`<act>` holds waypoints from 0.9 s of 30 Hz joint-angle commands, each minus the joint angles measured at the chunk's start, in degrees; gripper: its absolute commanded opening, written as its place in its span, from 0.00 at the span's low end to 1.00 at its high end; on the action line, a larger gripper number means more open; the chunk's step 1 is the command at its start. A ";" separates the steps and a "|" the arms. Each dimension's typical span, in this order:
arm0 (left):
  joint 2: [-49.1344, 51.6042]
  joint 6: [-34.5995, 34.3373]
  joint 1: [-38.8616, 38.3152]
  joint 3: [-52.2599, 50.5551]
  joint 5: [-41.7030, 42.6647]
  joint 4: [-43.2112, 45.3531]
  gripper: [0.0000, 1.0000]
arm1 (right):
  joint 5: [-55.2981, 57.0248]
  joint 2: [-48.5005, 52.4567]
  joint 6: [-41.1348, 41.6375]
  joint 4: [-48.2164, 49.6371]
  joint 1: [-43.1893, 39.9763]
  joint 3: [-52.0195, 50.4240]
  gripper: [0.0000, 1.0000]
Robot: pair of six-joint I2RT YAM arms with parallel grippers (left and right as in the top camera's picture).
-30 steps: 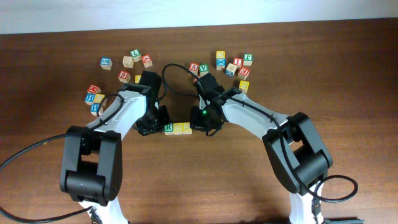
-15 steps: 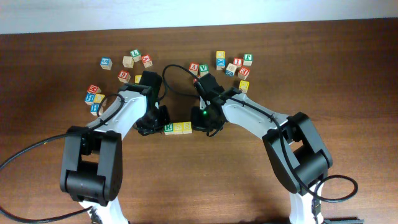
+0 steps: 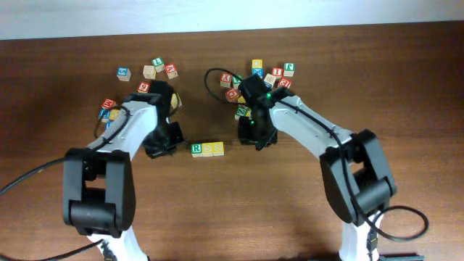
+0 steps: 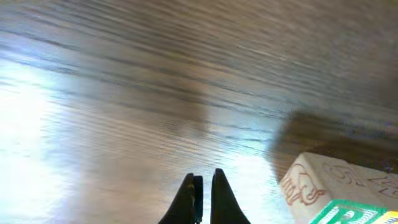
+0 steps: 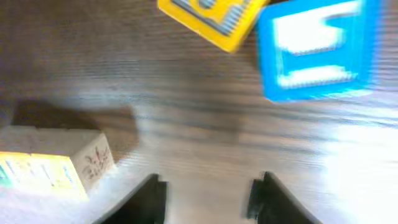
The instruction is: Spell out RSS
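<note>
— Now, item one: where are the task's cubes entered?

— Near the centre of the worktop [image 3: 406, 87]. The R cube [image 3: 196, 149], green-and-white face up, is set at the nine o'clock end of the row. The middle yellow cube [image 3: 207, 149] and end yellow cube [image 3: 218, 148] are butted against it in one line, touching. The letters on the yellow faces can be read faintly from overhead, both S.

— Handling?

— Small wooden blocks, judged light, rigid and not fragile. The painted faces may be a little slick, so a grip is best taken squarely across two opposite side faces, low on the block. A nudge to one would be passed along the row.

— Jaws?

— Left jaws: closed together but for a hairline, nothing held. They are placed at nine o'clock of the R cube, near but not touching. Right jaws: well apart and empty. They are placed at about two o'clock of the end yellow cube, apart from it, with a blue cube [image 5: 317, 50] and a spare yellow cube [image 5: 211, 18] beyond.
</note>
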 commanded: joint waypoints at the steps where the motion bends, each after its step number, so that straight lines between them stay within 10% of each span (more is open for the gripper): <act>1: -4.44 1.46 2.67 3.76 -0.85 -3.78 0.10 | 5.81 -9.33 -0.46 -3.48 -0.17 1.79 0.57; 3: -8.81 2.32 3.76 4.11 -0.85 -5.97 0.20 | 7.08 -14.23 -0.48 -7.41 -0.17 1.79 0.98; 4: -10.69 2.32 4.07 4.11 -0.83 -6.91 0.29 | 7.80 -16.26 -0.46 -9.16 -0.15 1.77 0.98; 6: -15.43 3.17 4.31 4.11 -0.83 -9.57 0.97 | 10.34 -21.81 -0.44 -13.86 0.52 1.77 0.98; 27: -67.19 -2.51 -1.49 -11.19 -0.85 -21.57 0.99 | 32.00 -60.57 14.25 -30.05 27.26 -6.99 0.98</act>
